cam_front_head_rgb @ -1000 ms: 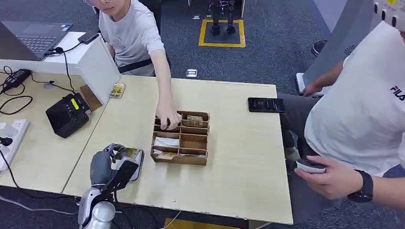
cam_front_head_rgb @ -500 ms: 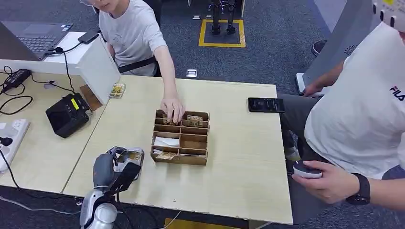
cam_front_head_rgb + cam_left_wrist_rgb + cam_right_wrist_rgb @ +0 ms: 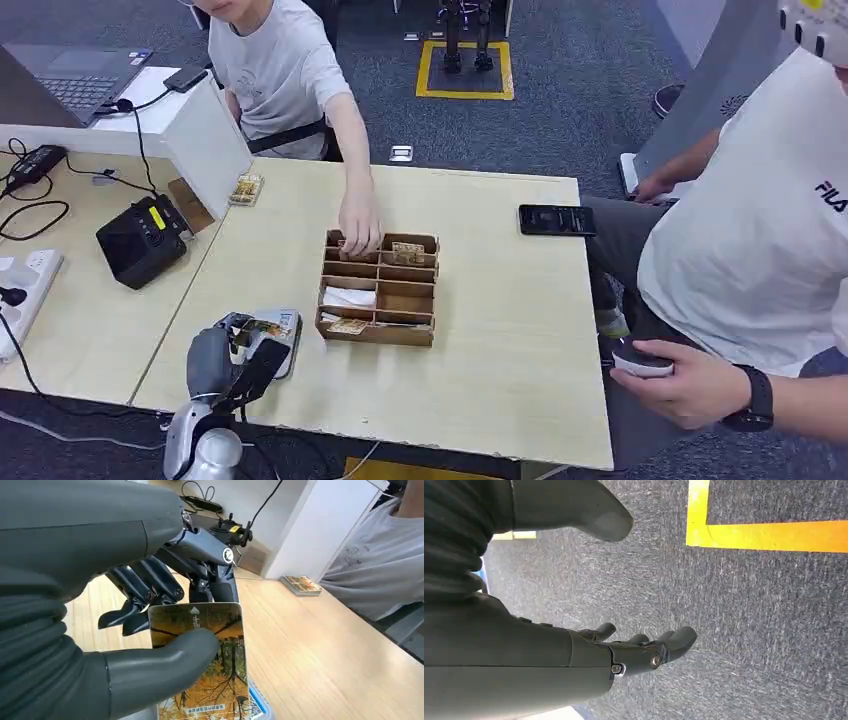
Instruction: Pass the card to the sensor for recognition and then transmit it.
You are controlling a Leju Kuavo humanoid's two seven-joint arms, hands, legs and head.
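Note:
My left hand (image 3: 236,362) is at the table's near left edge and pinches a card (image 3: 205,665) printed with autumn trees, thumb (image 3: 165,655) on its face and dark fingers (image 3: 145,587) behind it. The card (image 3: 262,327) stands just above a small pale flat object with a printed QR code. The black sensor box (image 3: 142,240) with a yellow label sits on the adjoining desk, far left of the hand. My right hand (image 3: 644,650) hangs over grey carpet, fingers apart, holding nothing.
A wooden compartment organizer (image 3: 380,292) stands mid-table; a person's hand (image 3: 358,232) reaches into its back row. A black phone (image 3: 556,219) lies far right. Another person at the right holds a small device (image 3: 640,360). A card stack (image 3: 245,187) lies by a white box (image 3: 208,140).
The person's hand moved from the organizer's left second row to its back row. My left hand shifted slightly toward the table's near edge, still holding the card.

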